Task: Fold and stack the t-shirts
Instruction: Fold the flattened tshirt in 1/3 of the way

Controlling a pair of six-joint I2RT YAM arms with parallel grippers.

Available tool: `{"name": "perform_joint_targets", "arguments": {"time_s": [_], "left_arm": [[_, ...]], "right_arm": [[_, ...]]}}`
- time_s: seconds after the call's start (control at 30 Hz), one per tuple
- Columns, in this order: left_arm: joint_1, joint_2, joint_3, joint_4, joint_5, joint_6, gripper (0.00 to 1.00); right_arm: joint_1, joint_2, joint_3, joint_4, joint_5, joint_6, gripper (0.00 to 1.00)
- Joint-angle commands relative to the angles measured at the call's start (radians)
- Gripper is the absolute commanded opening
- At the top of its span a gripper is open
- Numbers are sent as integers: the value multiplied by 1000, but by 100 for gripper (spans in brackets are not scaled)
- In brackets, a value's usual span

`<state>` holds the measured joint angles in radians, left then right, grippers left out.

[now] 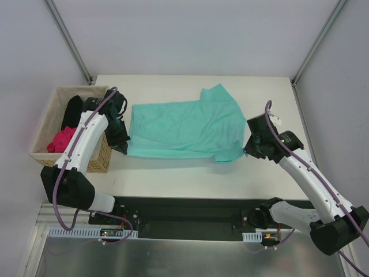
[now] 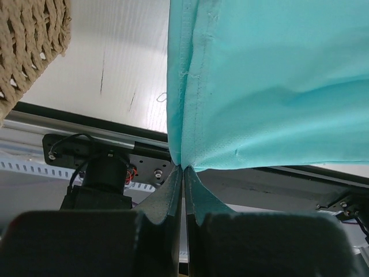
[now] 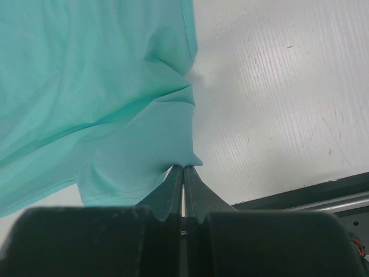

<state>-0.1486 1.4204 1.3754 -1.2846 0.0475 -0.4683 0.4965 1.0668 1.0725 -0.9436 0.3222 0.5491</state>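
Note:
The teal t-shirt (image 1: pixel 184 128) lies spread across the white table, lengthwise from left to right. My left gripper (image 1: pixel 124 143) is shut on its near left hem corner, and the cloth (image 2: pixel 271 81) rises from the closed fingertips (image 2: pixel 183 168). My right gripper (image 1: pixel 247 150) is shut on the near right edge of the teal t-shirt (image 3: pixel 98 92), pinching a small fold at the fingertips (image 3: pixel 183 167). A pink t-shirt (image 1: pixel 61 140) and a black t-shirt (image 1: pixel 72 111) sit bunched in the basket.
The wicker basket (image 1: pixel 104 154) stands at the left edge of the table, close beside my left arm; its woven corner (image 2: pixel 29 40) shows in the left wrist view. The table's black front rail (image 1: pixel 184 209) runs below the shirt.

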Motion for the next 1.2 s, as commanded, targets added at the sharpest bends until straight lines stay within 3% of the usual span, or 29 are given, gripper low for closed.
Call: {"name": "perform_joint_targets", "arguments": {"time_s": [0.0,0.73,1.17], "left_arm": [[6,-58,-27,-76,-38,-13,0],[4,-15,68,-76,-43,-21,0],[4,12,96,-76,-74,-16,0]], "right_arm": [[5,-34,49,-47,34,-1,1],[7,-62,118,-132,170,-69,1],[8,-51,184,-77,233,-149,1]]}}
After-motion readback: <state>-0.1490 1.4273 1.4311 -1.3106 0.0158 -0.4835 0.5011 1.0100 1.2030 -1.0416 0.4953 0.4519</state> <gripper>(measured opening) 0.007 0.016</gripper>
